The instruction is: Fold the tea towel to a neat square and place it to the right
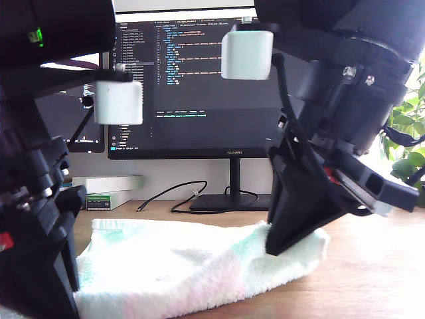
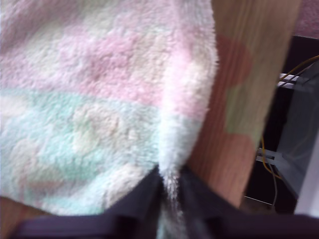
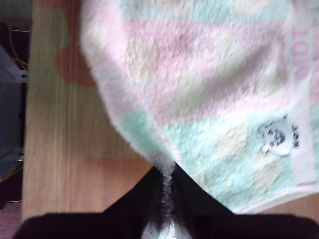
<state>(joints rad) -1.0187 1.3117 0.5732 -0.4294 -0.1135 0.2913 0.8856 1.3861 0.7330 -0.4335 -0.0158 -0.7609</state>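
Note:
The tea towel (image 1: 179,272) lies spread out on the wooden table (image 1: 372,279), white and mint with pink bands. My first gripper (image 2: 169,186) is shut on a ridge of the tea towel's (image 2: 99,99) edge, with bare wood beside it. Likewise, my second gripper (image 3: 167,184) is shut on a pinched fold of the tea towel (image 3: 209,99), near pink lettering (image 3: 301,50) and a small dark print (image 3: 276,137). In the exterior view, one arm's fingers (image 1: 285,242) press into the towel's right end and another arm (image 1: 40,266) stands at its left end. Which arm is which does not show.
A monitor (image 1: 199,80) on a stand is behind the towel, with a black cable (image 1: 179,196) and flat boxes (image 1: 106,189) at its foot. A plant (image 1: 408,133) is at the exterior view's right. The table's edge (image 2: 259,99) drops to dark space with wires.

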